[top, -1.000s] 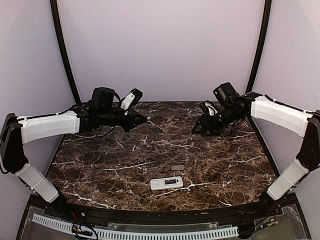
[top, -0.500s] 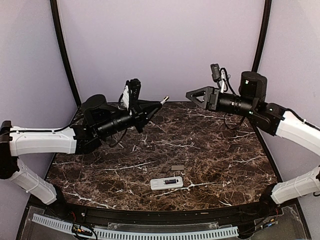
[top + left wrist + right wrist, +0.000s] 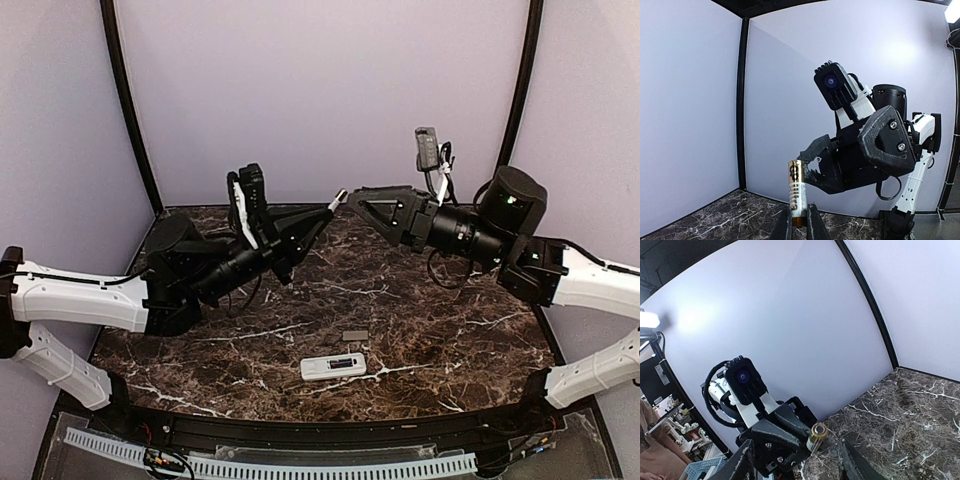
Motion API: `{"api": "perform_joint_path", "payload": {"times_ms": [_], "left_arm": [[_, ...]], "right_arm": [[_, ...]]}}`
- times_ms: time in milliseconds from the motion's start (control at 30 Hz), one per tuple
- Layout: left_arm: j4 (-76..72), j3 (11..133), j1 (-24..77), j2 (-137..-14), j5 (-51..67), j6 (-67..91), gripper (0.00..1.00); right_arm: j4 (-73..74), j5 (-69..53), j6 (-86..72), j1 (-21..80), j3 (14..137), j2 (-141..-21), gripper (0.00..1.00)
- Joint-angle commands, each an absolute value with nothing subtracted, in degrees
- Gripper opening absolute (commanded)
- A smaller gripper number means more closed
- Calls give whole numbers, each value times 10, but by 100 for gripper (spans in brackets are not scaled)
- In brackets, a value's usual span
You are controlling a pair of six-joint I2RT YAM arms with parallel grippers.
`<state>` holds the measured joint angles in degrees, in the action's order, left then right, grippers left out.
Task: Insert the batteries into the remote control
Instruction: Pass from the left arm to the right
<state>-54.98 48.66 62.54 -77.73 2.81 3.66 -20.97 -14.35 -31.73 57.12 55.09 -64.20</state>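
Note:
The white remote control [image 3: 333,366] lies near the table's front middle, with a dark recess showing on its upper side. My left gripper [image 3: 325,209] is raised in mid-air and shut on the lower end of a gold and white battery [image 3: 339,197]. In the left wrist view the battery [image 3: 796,192] stands upright above the gripper [image 3: 797,222]. My right gripper [image 3: 350,198] is open and faces the left one, its tips close around the battery's free end. In the right wrist view the battery [image 3: 816,434] shows end-on between the spread fingers [image 3: 743,458]. No other battery shows.
A small flat grey cover piece [image 3: 354,336] lies just behind the remote. The dark marble table [image 3: 450,320] is ringed by pale walls with black corner posts [image 3: 128,110]. Both arms hang over the table's far half.
Both arms have lifted from over the table's middle and swung inward. The left gripper has brought the battery up to the middle and the open right gripper has closed in on its tip.

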Motion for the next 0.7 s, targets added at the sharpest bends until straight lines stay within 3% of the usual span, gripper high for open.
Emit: {"api": "perform_joint_path", "payload": {"times_ms": [0,167,300,533,667], "left_arm": [[-569,496,632,-767,26,30,0],[-582,496,632,-770,40,29,0],[-594,487,632,-771,41,47,0],[-611,487,633,-784,42,68,0],[-609,493,634,-796,46,69,0]], "right_arm": [[-248,-146,-294,578,585,-674,49],[-230,-147,-289,578,617,-698,39],[-246,-142,-308,578,601,-697,24],[-237,-149,-314,581,590,-698,26],[-224,-155,-305,580,601,-700,16]]}}
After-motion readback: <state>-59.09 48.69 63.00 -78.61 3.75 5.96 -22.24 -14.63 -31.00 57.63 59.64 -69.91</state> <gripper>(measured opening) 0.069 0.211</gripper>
